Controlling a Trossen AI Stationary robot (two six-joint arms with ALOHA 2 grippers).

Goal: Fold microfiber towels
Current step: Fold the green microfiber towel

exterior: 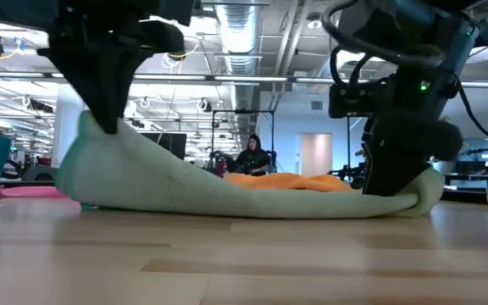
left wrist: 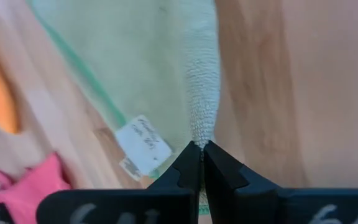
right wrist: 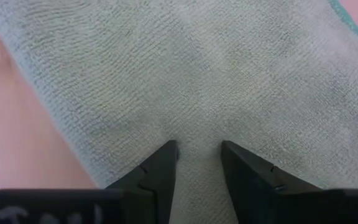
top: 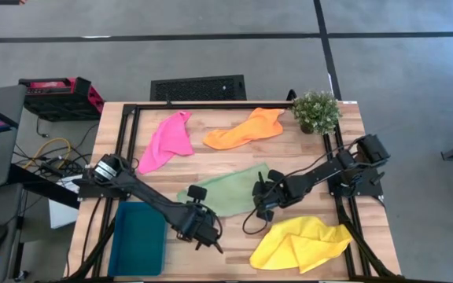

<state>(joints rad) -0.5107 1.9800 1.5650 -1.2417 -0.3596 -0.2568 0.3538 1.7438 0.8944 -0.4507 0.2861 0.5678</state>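
The light green towel (top: 225,191) lies mid-table, its near-left corner raised off the wood (exterior: 87,144). My left gripper (top: 203,228) is shut on that corner. My right gripper (top: 263,198) stands open over the towel's right end (exterior: 413,196), fingertips down on the cloth. The pink towel (top: 167,141) and orange towel (top: 246,128) lie crumpled at the far side. The yellow towel (top: 301,244) lies crumpled at the near right. My left gripper pinches a bunched edge of the green towel (left wrist: 199,134) between its two fingers, beside the white label (left wrist: 143,143). That corner is lifted off the table and the cloth slopes down from it to the wood. My right gripper's fingertips (right wrist: 163,158) rest on the green towel's top face (right wrist: 197,140) near its right end, coming from above. The cloth shows in the gap between them and lies flat on the table there.
A teal bin (top: 138,238) stands at the near left edge beside my left arm. A potted plant (top: 317,112) stands at the far right corner. A black frame (top: 132,134) runs along the table's sides. Bare wood shows between the green and yellow towels.
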